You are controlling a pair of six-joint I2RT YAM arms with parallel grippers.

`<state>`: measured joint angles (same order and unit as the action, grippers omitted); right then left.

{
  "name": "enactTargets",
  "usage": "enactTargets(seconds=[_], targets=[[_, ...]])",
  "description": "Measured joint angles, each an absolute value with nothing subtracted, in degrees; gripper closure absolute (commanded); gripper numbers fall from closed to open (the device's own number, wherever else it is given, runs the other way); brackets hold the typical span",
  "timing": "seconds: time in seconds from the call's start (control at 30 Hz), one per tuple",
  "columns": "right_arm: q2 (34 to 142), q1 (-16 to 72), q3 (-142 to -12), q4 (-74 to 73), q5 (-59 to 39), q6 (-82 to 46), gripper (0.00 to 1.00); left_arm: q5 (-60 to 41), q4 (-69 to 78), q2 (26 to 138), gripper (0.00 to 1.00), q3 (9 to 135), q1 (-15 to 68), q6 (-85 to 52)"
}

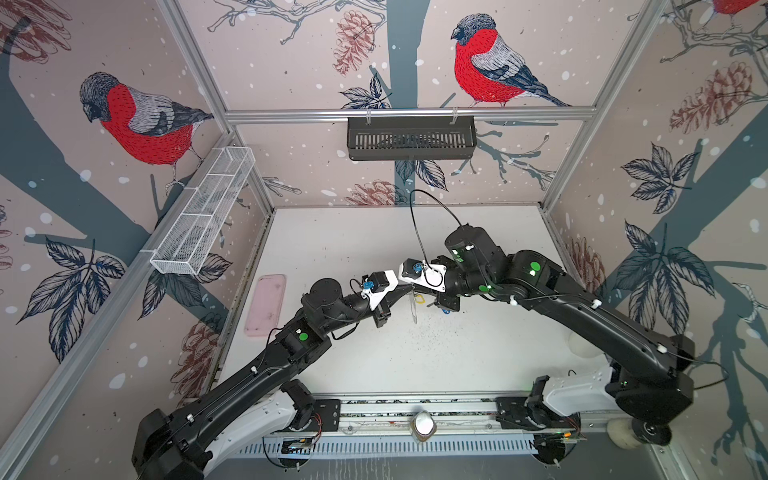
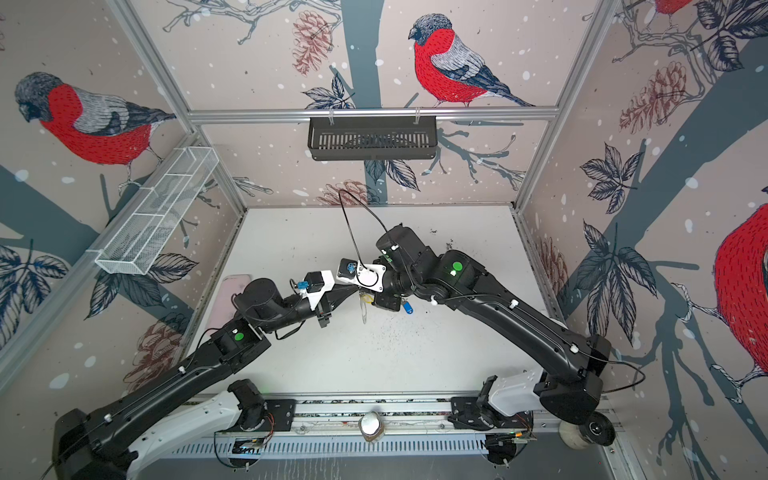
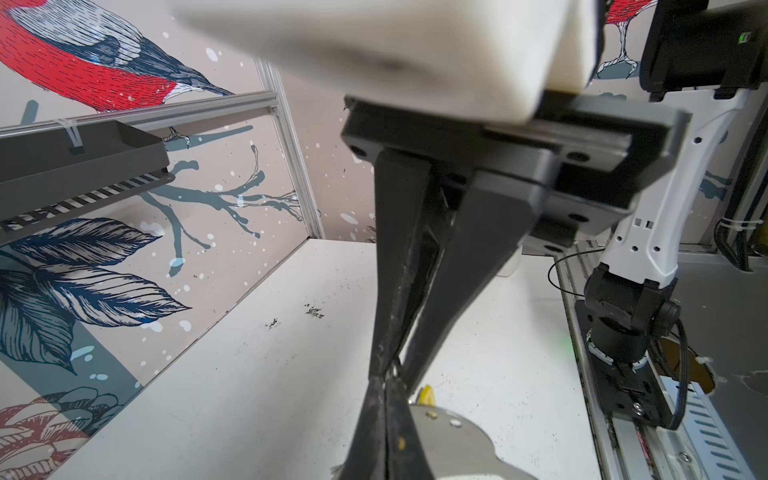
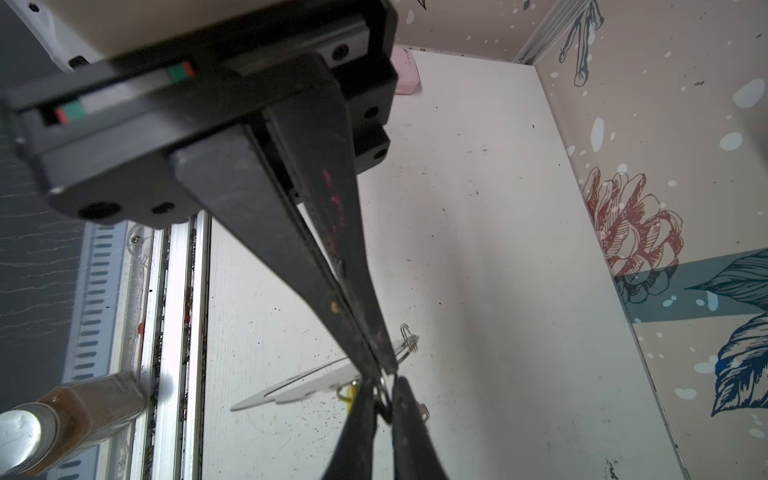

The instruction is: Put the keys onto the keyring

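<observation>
Arms met over the middle of the table (image 1: 374, 241) in both top views, with open white surface behind them up to the back wall and more toward the front rail. My left claw (image 1: 411, 289) was clamped shut on the keyring (image 1: 414, 309), which hung upright and edge-on, off the surface. The yellow-tagged key (image 1: 419, 298) sat right beside it. The blue-tagged key (image 2: 407, 308) showed under the right arm (image 2: 498, 316). The pink tray (image 1: 266, 303) lay along the table's left edge, well apart.

From the left wrist, the right gripper (image 3: 385, 380) pointed tip to tip against mine (the plate just beside them).

From the right wrist, its fingers (image 4: 345, 249) lay nearly together across the keyring's ringed edge, but I could not tell whether they gripped. Red-and-green stripes (image 4: 181, 70) marked the left claw's rail.
</observation>
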<state>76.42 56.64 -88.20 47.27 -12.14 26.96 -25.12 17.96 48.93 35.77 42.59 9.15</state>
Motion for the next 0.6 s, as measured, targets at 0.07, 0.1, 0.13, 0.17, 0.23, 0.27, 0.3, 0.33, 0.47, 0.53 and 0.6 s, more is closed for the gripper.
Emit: enactTargets(seconds=[0.07,0.1,0.13,0.17,0.23,0.27,0.3,0.33,0.47,0.53,0.6], targets=[[74.19,56.82,-86.11,44.38,-12.97,26.15,0.72,-23.94,18.39,48.49,1.0,34.79,42.57,8.86],[72.58,56.84,-84.47,42.37,-12.97,25.58,0.69,-23.73,18.85,48.27,1.0,34.46,42.57,8.6],[71.02,56.82,-82.89,40.93,-12.84,25.17,0.66,-23.68,19.27,48.03,1.0,34.26,42.57,8.32],[69.52,56.82,-81.41,39.62,-12.51,24.58,0.65,-23.75,19.88,47.79,1.0,34.04,42.57,8.08],[66.11,56.82,-77.38,35.62,-11.42,22.61,0.65,-23.75,21.19,47.33,1.0,33.65,42.57,7.66],[64.77,56.82,-75.64,34.02,-10.98,21.98,0.65,-23.75,21.69,47.16,1.0,33.45,42.57,7.4],[63.05,56.82,-73.06,31.83,-10.11,20.64,0.64,-23.75,22.02,47.05,1.0,33.34,42.57,7.29],[61.45,56.82,-70.46,29.52,-9.54,19.38,0.63,-23.73,22.11,46.92,1.0,33.26,42.57,7.16],[56.73,56.82,-61.49,22.0,-8.58,14.83,0.62,-23.77,23.79,46.37,1.0,32.42,42.57,6.11],[55.59,56.9,-58.24,18.79,-8.64,12.93,0.62,-23.81,24.88,46.02,1.0,31.9,42.57,5.8],[55.42,56.9,-56.45,16.34,-9.28,11.53,0.62,-23.92,25.82,45.67,1.0,31.35,42.57,4.93]])
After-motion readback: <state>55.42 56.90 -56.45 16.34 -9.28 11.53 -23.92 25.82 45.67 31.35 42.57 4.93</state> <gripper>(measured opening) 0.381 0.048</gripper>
